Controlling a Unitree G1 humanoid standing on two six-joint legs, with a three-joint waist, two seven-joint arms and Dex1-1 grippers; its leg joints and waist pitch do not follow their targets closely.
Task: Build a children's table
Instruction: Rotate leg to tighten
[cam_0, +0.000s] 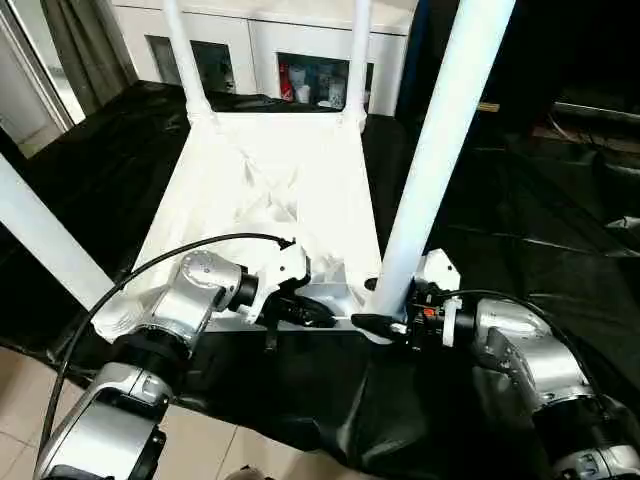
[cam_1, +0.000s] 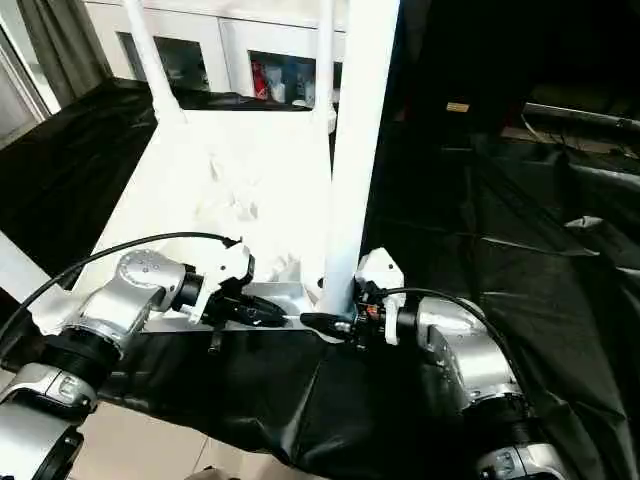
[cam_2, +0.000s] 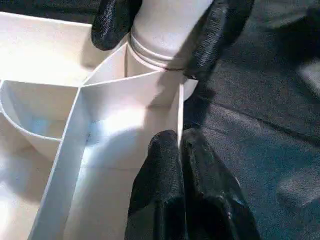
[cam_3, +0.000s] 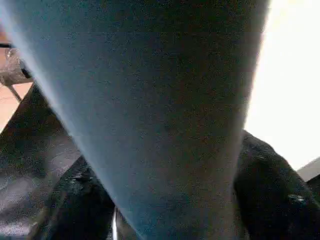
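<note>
The children's table top (cam_0: 260, 190) lies upside down on the black cloth, ribbed underside up. Two white legs (cam_0: 185, 60) (cam_0: 357, 60) stand in its far corner sockets, and a third leg (cam_0: 40, 240) rises at the near left. My right gripper (cam_0: 385, 322) is shut on the base of the near right leg (cam_0: 440, 150), which stands in its corner socket; its fingers (cam_2: 220, 30) press on both sides of the tube. My left gripper (cam_0: 310, 310) is shut on the top's near rim (cam_2: 179, 115), just beside that corner.
A black cloth (cam_0: 500, 200) covers the floor under and around the table. A white cabinet (cam_0: 260, 40) with small items on its shelves stands at the back. Tiled floor (cam_0: 30, 400) shows at the near left, and a curtain (cam_0: 80, 40) hangs at the far left.
</note>
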